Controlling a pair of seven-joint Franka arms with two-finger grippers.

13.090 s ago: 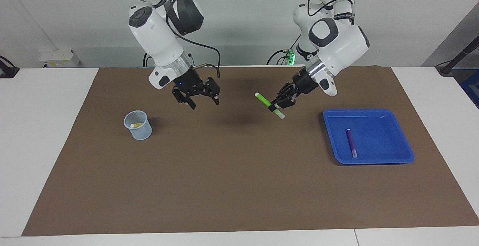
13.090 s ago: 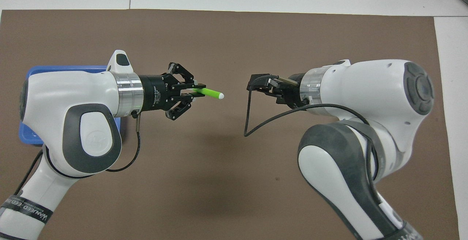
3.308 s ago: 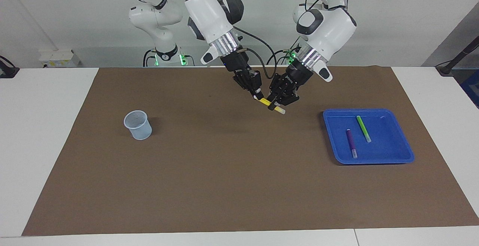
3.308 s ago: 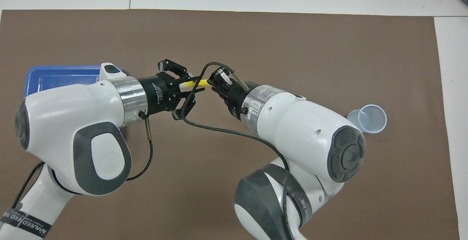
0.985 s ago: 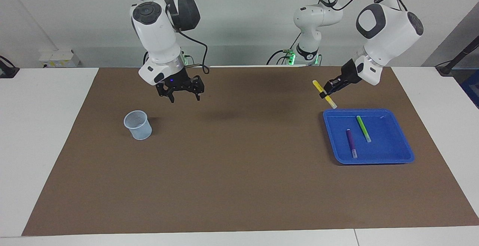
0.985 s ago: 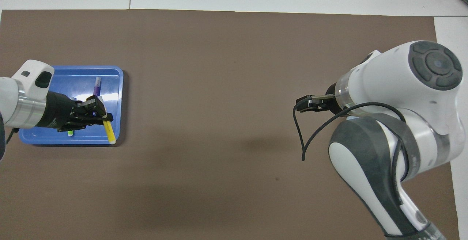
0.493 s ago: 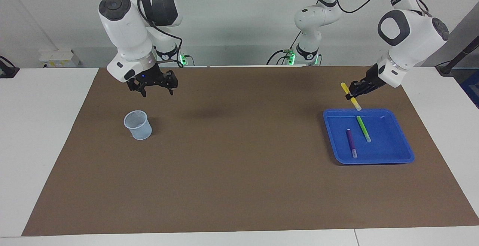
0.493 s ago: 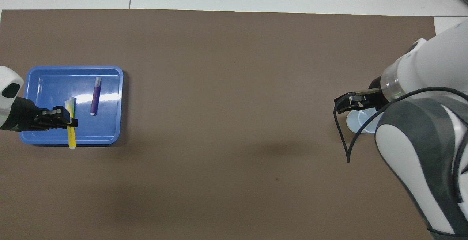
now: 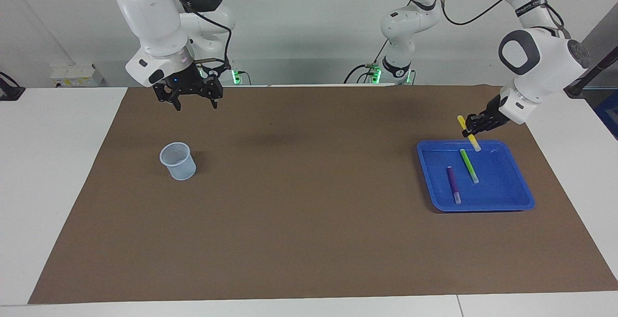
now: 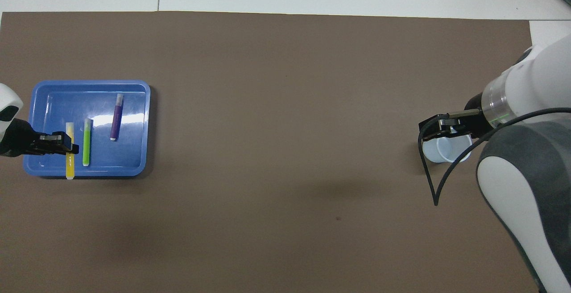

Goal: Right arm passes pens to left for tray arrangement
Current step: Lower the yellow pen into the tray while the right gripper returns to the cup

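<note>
My left gripper (image 9: 470, 128) (image 10: 67, 148) is shut on the yellow pen (image 9: 474, 142) (image 10: 69, 161), holding it tilted in the air over the blue tray's (image 9: 512, 206) (image 10: 134, 88) edge nearest the robots. The green pen (image 9: 469, 165) (image 10: 86, 142) and the purple pen (image 9: 453, 184) (image 10: 115, 117) lie flat in the tray, side by side. My right gripper (image 9: 193, 102) (image 10: 439, 125) hangs open and empty over the brown mat, above the pale cup.
A small pale-blue translucent cup (image 9: 178, 161) (image 10: 446, 150) stands on the brown mat (image 9: 299, 211) toward the right arm's end. White tabletop borders the mat on all sides but the robots'.
The left gripper has carried the yellow pen sideways and down, from beside the tray to over its near edge. The right arm has drawn back and up toward its own end.
</note>
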